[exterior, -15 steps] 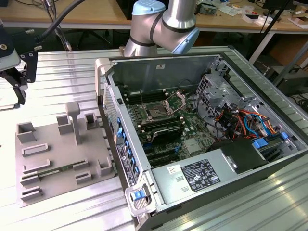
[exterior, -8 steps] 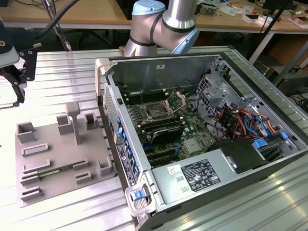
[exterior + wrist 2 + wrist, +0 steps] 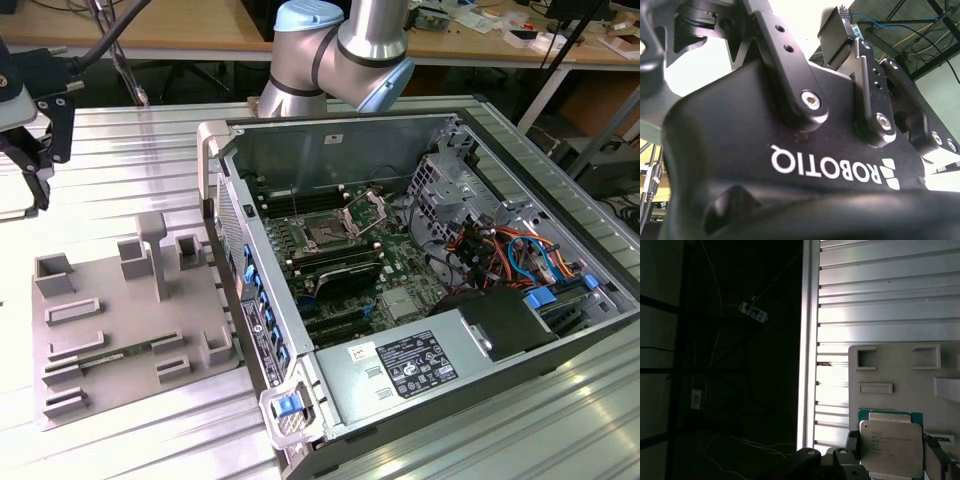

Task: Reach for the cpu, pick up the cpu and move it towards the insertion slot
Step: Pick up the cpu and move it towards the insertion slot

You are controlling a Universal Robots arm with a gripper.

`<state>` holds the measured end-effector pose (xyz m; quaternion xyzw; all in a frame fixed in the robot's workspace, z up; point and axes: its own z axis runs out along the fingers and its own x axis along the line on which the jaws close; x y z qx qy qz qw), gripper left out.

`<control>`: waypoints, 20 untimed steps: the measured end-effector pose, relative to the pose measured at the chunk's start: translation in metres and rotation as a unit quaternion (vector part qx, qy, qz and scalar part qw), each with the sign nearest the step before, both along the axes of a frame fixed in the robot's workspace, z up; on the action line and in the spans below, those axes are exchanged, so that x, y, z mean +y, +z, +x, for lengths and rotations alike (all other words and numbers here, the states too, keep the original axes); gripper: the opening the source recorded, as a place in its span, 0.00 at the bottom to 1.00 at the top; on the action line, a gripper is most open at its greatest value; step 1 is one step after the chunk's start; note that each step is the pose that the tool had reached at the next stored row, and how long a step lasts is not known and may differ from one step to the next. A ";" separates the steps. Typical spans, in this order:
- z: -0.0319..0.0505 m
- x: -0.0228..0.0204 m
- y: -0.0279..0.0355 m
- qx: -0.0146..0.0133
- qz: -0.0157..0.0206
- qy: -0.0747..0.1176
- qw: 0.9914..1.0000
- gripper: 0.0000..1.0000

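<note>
The cpu is a flat silvery square with a thin green rim, seen close up in the first wrist view. A dark finger presses on one side of it and a second finger on the other, so my gripper is shut on the cpu. In the exterior view my gripper hangs at the far left, above the back left corner of the grey tray. The insertion slot lies inside the open computer case, its metal bracket hinged up, well to the exterior view's right of my gripper.
The tray has raised blocks and a memory stick in a recess. The case's upright side wall stands between the tray and the motherboard. Cables and a power supply fill the case's right part. The table's edge runs beside the tray.
</note>
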<state>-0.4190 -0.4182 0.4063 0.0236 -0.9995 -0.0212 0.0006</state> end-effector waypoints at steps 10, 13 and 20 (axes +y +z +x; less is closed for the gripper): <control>0.0000 0.0000 0.0052 0.000 0.000 0.000 1.000 0.55; 0.0000 0.0000 0.0065 0.000 0.000 0.000 1.000 0.55; 0.0000 0.0000 0.0102 0.000 0.000 0.000 1.000 0.55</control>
